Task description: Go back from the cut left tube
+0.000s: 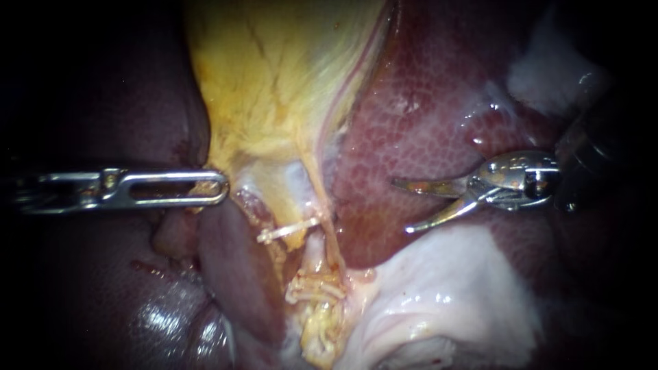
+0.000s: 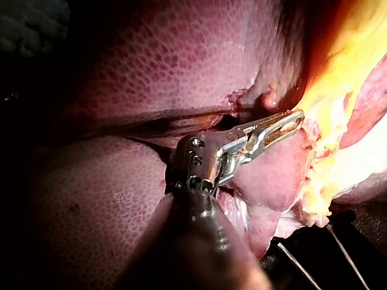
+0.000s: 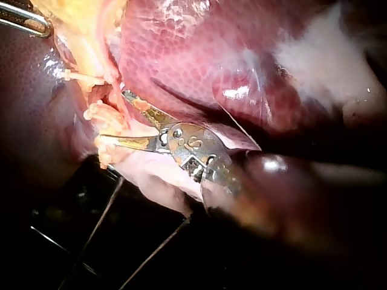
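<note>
My R instrument [image 1: 404, 205]: jaws wide, empty, off the clips [image 1: 288, 231]. My L instrument [image 1: 216, 187]: jaws clamp gallbladder [image 1: 274, 82] edge for tension.

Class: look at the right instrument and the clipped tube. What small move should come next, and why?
Probably draw the right instrument back along its own shaft, away from the clips. Its jaws stand open with nothing between them, and they lie over the liver, apart from the tube, so a straight retreat should catch no tissue.
</note>
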`<state>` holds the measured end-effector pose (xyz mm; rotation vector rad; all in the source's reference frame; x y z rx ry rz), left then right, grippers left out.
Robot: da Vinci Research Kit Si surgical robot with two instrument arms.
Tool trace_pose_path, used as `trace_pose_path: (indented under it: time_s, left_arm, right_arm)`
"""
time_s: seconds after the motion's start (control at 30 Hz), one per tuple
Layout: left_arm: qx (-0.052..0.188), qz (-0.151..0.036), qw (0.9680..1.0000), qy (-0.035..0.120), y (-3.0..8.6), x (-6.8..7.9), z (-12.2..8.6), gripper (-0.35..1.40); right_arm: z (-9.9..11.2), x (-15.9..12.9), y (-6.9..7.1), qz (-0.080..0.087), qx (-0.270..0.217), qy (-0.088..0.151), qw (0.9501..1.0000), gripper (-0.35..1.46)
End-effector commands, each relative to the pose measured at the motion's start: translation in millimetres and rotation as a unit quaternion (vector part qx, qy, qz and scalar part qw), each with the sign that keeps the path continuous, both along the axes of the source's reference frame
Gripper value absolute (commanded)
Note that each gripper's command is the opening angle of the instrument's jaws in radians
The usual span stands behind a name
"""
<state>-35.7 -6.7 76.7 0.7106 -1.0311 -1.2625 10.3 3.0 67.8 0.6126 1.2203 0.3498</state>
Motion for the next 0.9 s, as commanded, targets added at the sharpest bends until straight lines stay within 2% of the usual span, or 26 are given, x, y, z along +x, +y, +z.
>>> trace_pose_path:
  time_s: [0.03, 0.2, 0.37, 0.9]
  left_arm:
    - [0.004, 0.004, 1.0, -0.002, -0.1, -0.6, 0.6, -0.35]
    - [0.007, 0.012, 0.9999, -0.003, -0.4, -2.8, 2.3, -0.35]
    - [0.008, 0.017, 0.9998, -0.007, -0.4, -4.8, 2.6, -0.35]
    - [0.008, 0.019, 0.9997, -0.009, -0.5, -4.8, 2.4, -0.35]
  right_arm:
    - [0.0, 0.1, -0.1, 0.0, 0.001, 0.0, 1.0, 1.45]
    - [0.0, 0.0, -0.2, -0.001, -0.002, 0.001, 1.0, 1.45]
    - [0.0, 0.0, -0.2, -0.002, -0.005, 0.002, 1.0, 1.45]
    - [0.0, 0.0, -0.1, -0.002, -0.007, 0.003, 1.0, 1.45]
